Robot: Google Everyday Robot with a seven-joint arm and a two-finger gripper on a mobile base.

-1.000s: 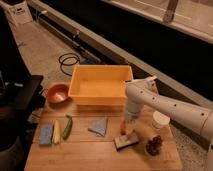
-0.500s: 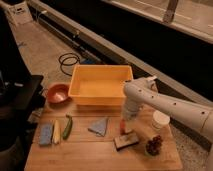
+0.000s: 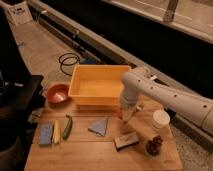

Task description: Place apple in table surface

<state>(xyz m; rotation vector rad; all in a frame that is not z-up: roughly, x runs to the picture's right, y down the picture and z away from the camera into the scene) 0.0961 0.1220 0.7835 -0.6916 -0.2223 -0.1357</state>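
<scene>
Clutter crowds the slatted wooden counter (image 3: 100,156): 1 yellow bin (image 3: 97,85), a white cup (image 3: 160,120), a grey cloth (image 3: 99,126), a dark block (image 3: 126,141) and grapes (image 3: 154,144). Just before the bin, the hand (image 3: 123,116) hangs low, its jaws shut. Cables (image 3: 70,61) trail across the floor beyond.

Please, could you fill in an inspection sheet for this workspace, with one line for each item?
surface: table surface, light wooden slats, things spread over it.
job's things: apple, not clearly visible; it is not gripped.
clutter: red bowl, blue sponge, green vegetable, grey-blue cloth, dark block, grapes, white cup.
grippers: gripper, low over the table in front of the bin, jaws shut.
cables: black cable, coiled on the floor behind the table.
surroundings: dark wall behind.
</scene>
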